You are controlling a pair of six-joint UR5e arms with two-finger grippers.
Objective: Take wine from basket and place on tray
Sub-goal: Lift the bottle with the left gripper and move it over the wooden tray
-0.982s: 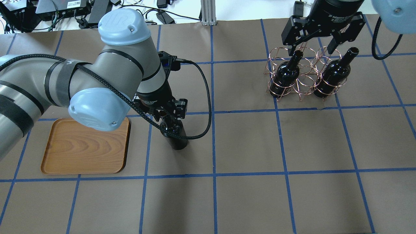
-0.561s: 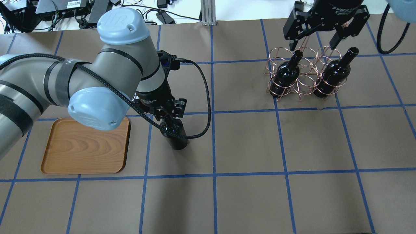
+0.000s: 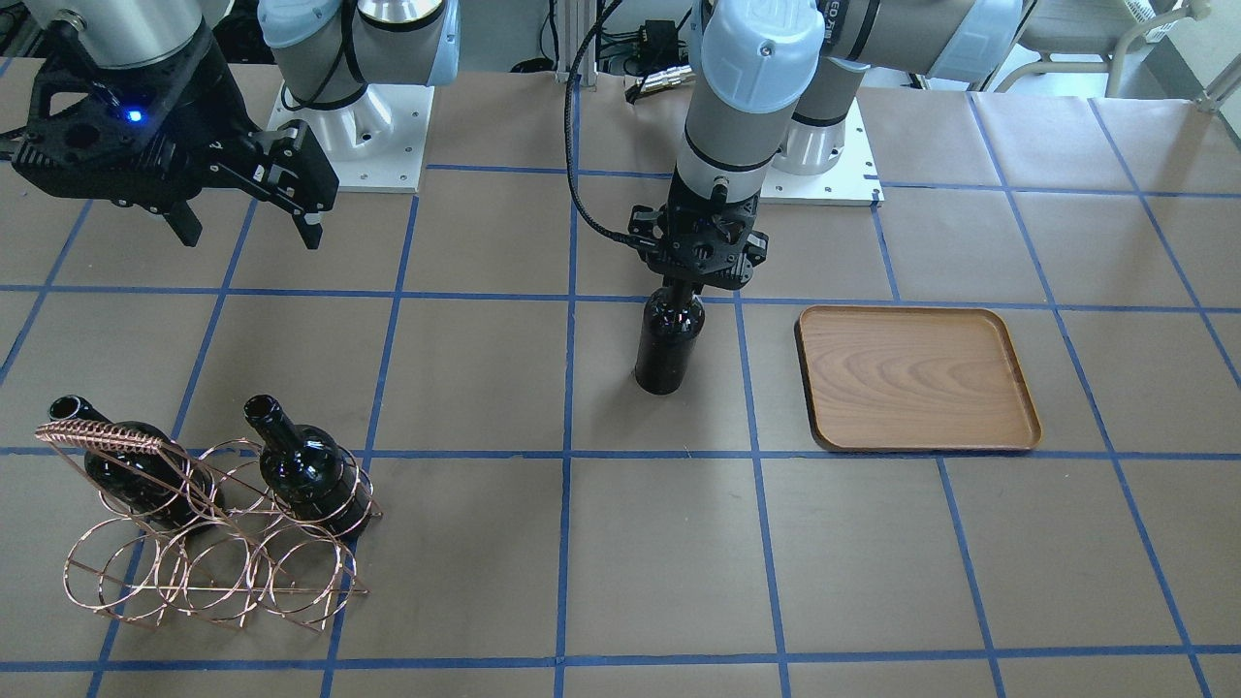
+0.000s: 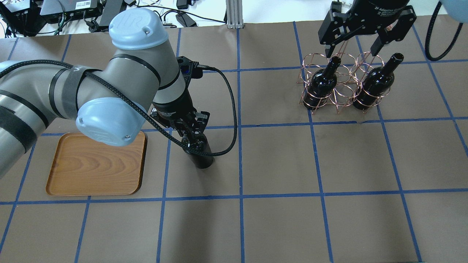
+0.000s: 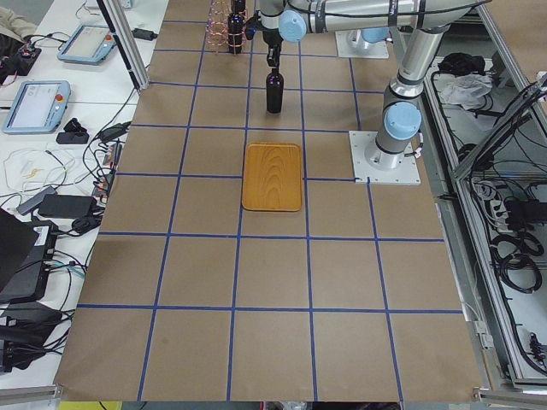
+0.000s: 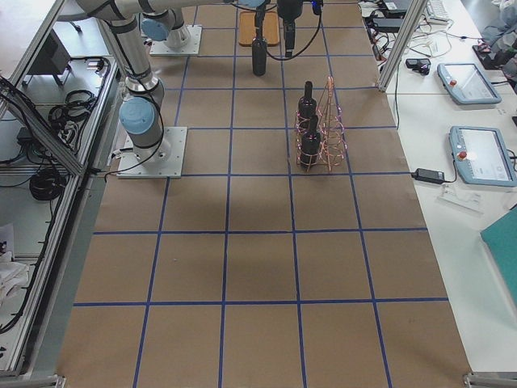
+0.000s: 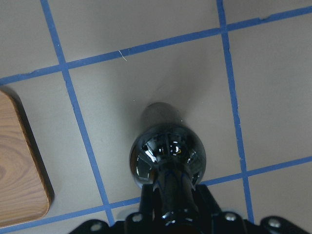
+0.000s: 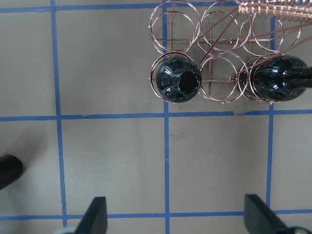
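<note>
My left gripper [image 4: 188, 126] is shut on the neck of an upright wine bottle [image 4: 200, 155], whose base is at the table just right of the wooden tray [image 4: 97, 166]. The front view shows the same gripper [image 3: 696, 267], bottle [image 3: 669, 344] and tray [image 3: 916, 378]. The left wrist view looks down the bottle [image 7: 168, 156]. The copper wire basket [image 4: 338, 80] holds two more bottles [image 4: 323, 82] [image 4: 376, 82]. My right gripper [image 4: 351, 51] is open and empty, high above the basket's back side. Its fingers [image 8: 95, 217] show above the basket [image 8: 219, 53].
Brown paper with a blue tape grid covers the table [image 4: 278, 164]. Cables and electronics [image 4: 73, 11] lie beyond the far edge. The tray is bare. The basket's middle loops [image 3: 228, 567] hold nothing.
My right gripper has barely moved, still open. My left gripper and its bottle have barely shifted.
</note>
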